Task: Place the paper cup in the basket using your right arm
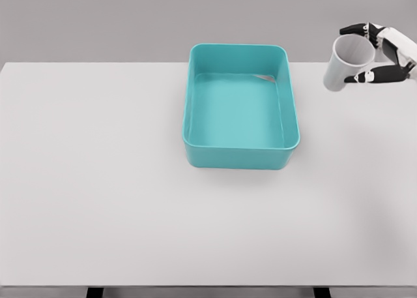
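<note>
Paper cup (344, 64) sits in the grasp of the right hand (381, 57), lifted off the table at the far right, tilted so its open mouth faces up and toward the camera. Dark fingertips (359, 78) wrap its wall from behind and below, with more fingers over the rim.

Such a cup is likely very light, thin-walled and easy to crush, so I judge a gentle squeeze around the middle of the wall, where the hand already has it, the safest hold; pressing the rim would probably buckle it. Its smooth side may slip if the grip loosens.

To the left, well apart from the cup, stands 1 teal basket (240, 153), a shallow rectangular tub with rounded corners and nothing in it. It rests on a plain white table (98, 180), matte and flat. Behind is a bare grey wall (130, 17). No left arm shows.
</note>
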